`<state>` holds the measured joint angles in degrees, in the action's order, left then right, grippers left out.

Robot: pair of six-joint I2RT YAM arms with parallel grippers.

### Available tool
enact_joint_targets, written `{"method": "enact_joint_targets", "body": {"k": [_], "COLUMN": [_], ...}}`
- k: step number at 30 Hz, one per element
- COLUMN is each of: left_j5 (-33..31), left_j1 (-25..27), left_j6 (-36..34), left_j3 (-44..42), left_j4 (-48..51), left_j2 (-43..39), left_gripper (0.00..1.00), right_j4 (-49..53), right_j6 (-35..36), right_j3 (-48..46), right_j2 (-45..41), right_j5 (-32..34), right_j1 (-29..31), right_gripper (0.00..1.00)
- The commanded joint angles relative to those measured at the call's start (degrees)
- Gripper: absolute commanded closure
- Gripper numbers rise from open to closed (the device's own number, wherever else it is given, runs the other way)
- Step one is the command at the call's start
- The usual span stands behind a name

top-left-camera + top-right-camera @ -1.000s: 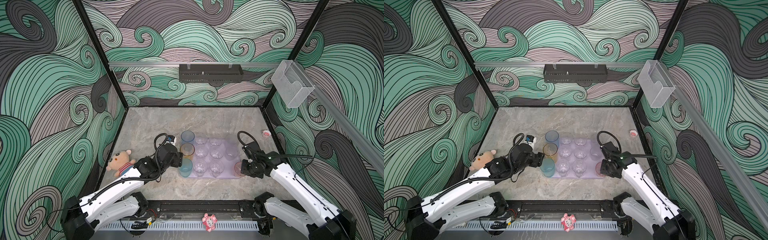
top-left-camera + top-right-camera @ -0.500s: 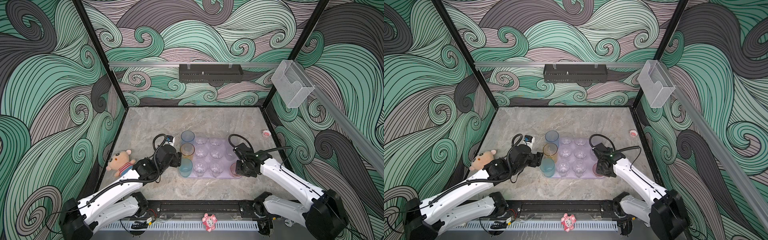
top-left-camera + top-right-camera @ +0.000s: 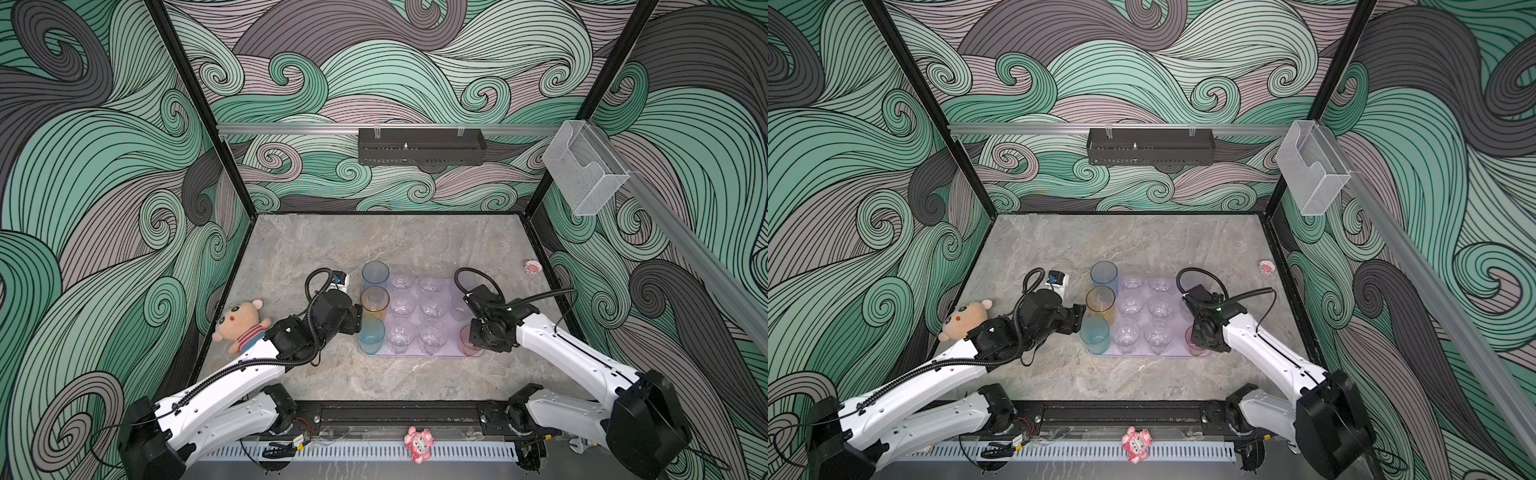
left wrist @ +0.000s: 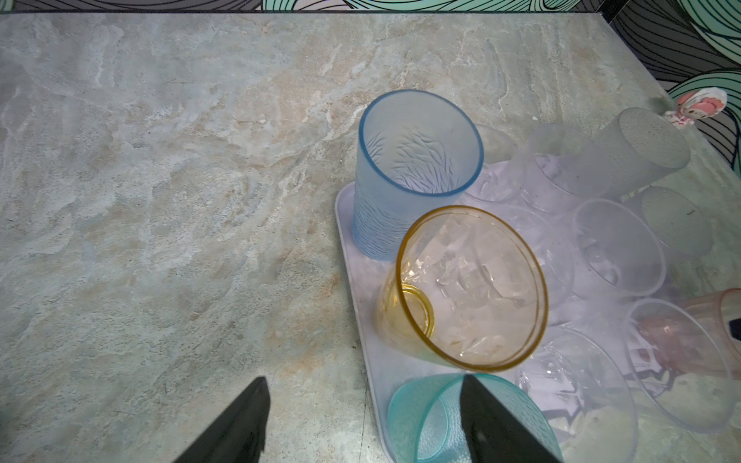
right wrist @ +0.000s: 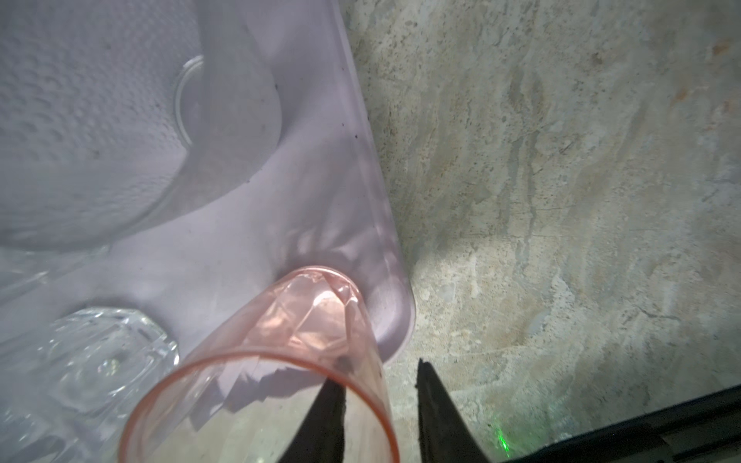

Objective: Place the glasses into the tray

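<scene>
The lilac tray (image 3: pixel 415 355) (image 3: pixel 1142 354) holds the glasses. Blue (image 3: pixel 375 274), amber (image 3: pixel 374 299) and teal (image 3: pixel 371 334) tumblers line its left edge, with several small clear ones (image 3: pixel 415 309) in the middle. A frosted one (image 3: pixel 459 305) is at the right. The pink glass (image 3: pixel 467 338) (image 5: pixel 280 352) stands in the near right corner. My right gripper (image 5: pixel 377 373) (image 3: pixel 473 338) is open, one finger inside the pink rim and one outside, clear of the wall. My left gripper (image 4: pixel 363 379) (image 3: pixel 358 318) is open beside the teal tumbler (image 4: pixel 425 417), one finger over its rim.
A plush bear (image 3: pixel 241 324) lies at the left wall and a small white and blue device (image 3: pixel 338 280) sits behind my left wrist. A small pink toy (image 3: pixel 531 268) lies at the right wall. A black basket (image 3: pixel 420 146) and a clear box (image 3: pixel 584 174) hang on the walls.
My right gripper carried the pink glass slightly left onto the tray's near right corner, and its jaws have parted. My left arm has barely moved.
</scene>
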<state>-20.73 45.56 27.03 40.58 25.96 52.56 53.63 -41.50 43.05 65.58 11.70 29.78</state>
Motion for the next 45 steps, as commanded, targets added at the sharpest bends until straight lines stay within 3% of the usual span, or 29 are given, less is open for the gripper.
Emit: {"method": "enact_joint_targets", "body": {"k": [1, 4, 6, 10, 13, 16, 20, 24, 34, 35, 36, 45], "left_j5": [-5.28, -8.57, -10.43, -15.79, -19.29, -25.77, -34.46, -39.56, -39.56, -33.27, -32.24, -24.27], "left_j1": [0.23, -0.16, -1.17, -8.41, -17.03, -22.35, -24.51, -25.92, -31.74, -32.01, -32.34, -36.33], "left_j6": [-2.06, -5.22, -8.73, -15.31, -17.18, -14.63, -9.65, -10.07, -10.07, -16.08, -16.63, -15.50], "left_j3": [2.33, 4.00, 4.83, 5.88, 4.02, 2.04, 2.93, 0.26, -4.01, -4.03, -4.24, -7.68], "left_j4": [3.22, 4.48, 3.12, -4.64, -14.07, -22.48, -22.13, -25.19, -36.31, -37.01, -37.97, -46.02], "left_j2": [-2.58, -4.88, -5.76, -4.44, -1.19, 3.56, 10.23, 14.54, 24.14, 25.13, 26.08, 28.57], "left_gripper": [0.22, 0.20, 0.19, 0.17, 0.16, 0.15, 0.16, 0.15, 0.15, 0.15, 0.15, 0.15], "right_j4": [6.21, 9.10, 8.92, -2.55, -19.40, -39.20, -57.00, -63.91, -76.31, -77.59, -78.65, -80.69], "right_j6": [1.92, 5.29, 7.69, 10.49, 15.96, 24.26, 32.46, 35.62, 32.77, 32.32, 32.18, 34.62], "right_j3": [6.77, 13.32, 17.17, 20.23, 15.30, 5.78, -5.37, -11.02, -14.81, -14.83, -14.88, -12.37], "right_j2": [-4.54, -7.00, -7.36, -5.56, -3.73, -4.40, -6.18, -3.88, 10.47, 11.64, 12.73, 16.94], "right_j5": [3.00, 5.74, 8.14, 8.41, 10.11, 14.83, 23.86, 24.84, 23.52, 23.17, 22.81, 18.68], "right_j1": [-0.13, -2.89, -8.30, -19.67, -21.34, -21.34, -21.42, -22.04, -22.84, -22.84, -22.84, -24.02], "right_gripper": [0.61, 0.51, 0.44, 0.34, 0.26, 0.23, 0.22, 0.21, 0.21, 0.21, 0.21, 0.20]}}
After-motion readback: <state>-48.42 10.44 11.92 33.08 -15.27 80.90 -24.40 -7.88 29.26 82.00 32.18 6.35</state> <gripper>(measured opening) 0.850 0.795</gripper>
